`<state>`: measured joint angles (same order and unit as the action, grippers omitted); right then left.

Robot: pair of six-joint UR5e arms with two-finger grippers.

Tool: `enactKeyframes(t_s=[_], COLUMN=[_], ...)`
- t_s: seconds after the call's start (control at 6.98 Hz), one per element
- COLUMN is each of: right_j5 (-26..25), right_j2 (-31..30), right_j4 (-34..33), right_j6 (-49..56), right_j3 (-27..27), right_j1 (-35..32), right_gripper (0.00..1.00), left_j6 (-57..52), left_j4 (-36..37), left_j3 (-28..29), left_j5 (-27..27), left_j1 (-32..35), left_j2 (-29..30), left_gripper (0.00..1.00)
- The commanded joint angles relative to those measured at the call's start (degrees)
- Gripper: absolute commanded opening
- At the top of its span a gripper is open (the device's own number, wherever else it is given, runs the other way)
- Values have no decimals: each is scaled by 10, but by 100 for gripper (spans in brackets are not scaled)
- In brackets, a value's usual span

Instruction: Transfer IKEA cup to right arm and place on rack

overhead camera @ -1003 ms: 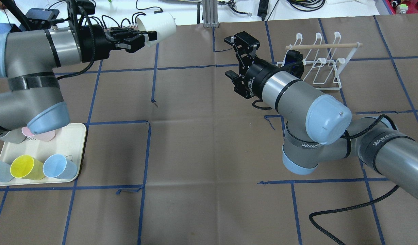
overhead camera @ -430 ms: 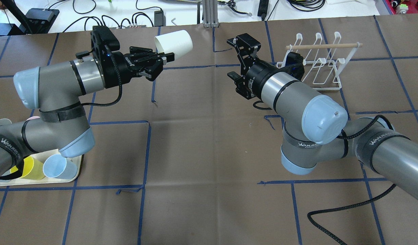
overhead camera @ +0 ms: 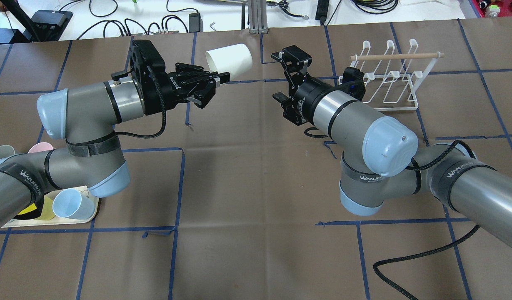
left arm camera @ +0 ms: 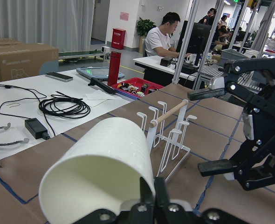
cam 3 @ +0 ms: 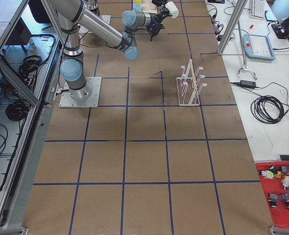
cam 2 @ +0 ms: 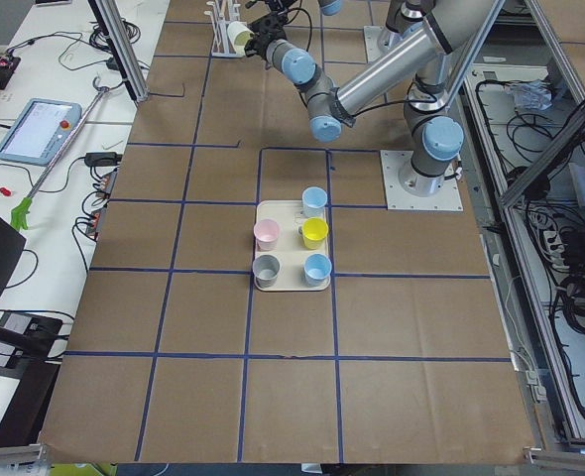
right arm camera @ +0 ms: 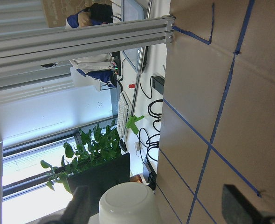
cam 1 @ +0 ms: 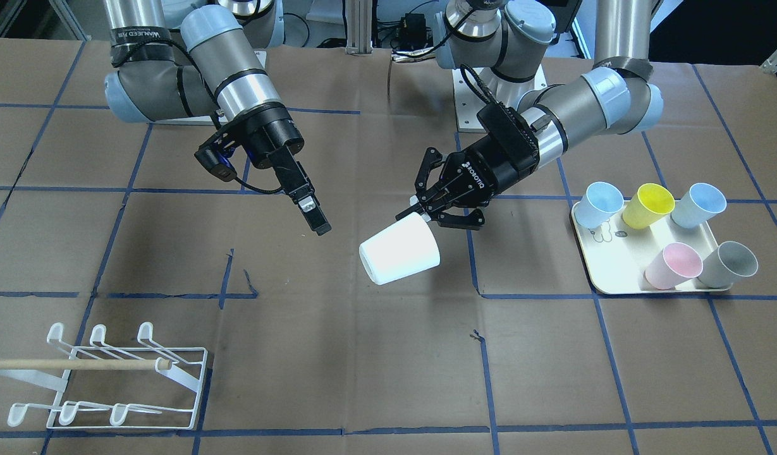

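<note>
1. The left pincer (cam 1: 426, 212) is clamped on the rim of the cup (cam 1: 399, 256). The cup lies sideways in the air above the desk (cam 1: 363, 379), with its mouth toward this pincer and its base pointing away. Keep this clamp firm until the other side has a hold.
2. The right pincer (overhead camera: 277, 76) is spread wide and empty, near the cup but apart from it. Its wrist view shows the cup's base closer to one finger than the other, so centre the base first. Close on the mid-wall, clear of the left fingers, then release the left clamp.
3. The rack (overhead camera: 395, 56) stands on the desk beyond the right pincer, well apart from the cup.
4. Hidden or unclear:
   - How deep the left finger reaches inside the cup cannot be seen.
   - The right fingers are blurred and cut off in their own wrist view.
   - In both side views the cup is too small to judge.
   - Overhead, the left arm covers part of the tray (cam 1: 606, 287).
</note>
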<state>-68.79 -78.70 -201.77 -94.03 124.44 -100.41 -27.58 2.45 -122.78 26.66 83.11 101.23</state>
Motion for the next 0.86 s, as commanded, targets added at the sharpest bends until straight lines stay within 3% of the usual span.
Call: enactKeyframes(t_s=[0.0,0.72], right_j5=[0,-8], right_j2=[0,22], right_j4=[3,34], right_j6=[3,49], right_j3=[-9,-67], right_j1=[-5,-30], right_gripper=[100,98], left_j6=[2,4], left_j4=[1,1], left_j3=[-1,-1], left_j5=[0,0], left_j1=[2,2], left_j2=[-2,-2], left_gripper=[1,2])
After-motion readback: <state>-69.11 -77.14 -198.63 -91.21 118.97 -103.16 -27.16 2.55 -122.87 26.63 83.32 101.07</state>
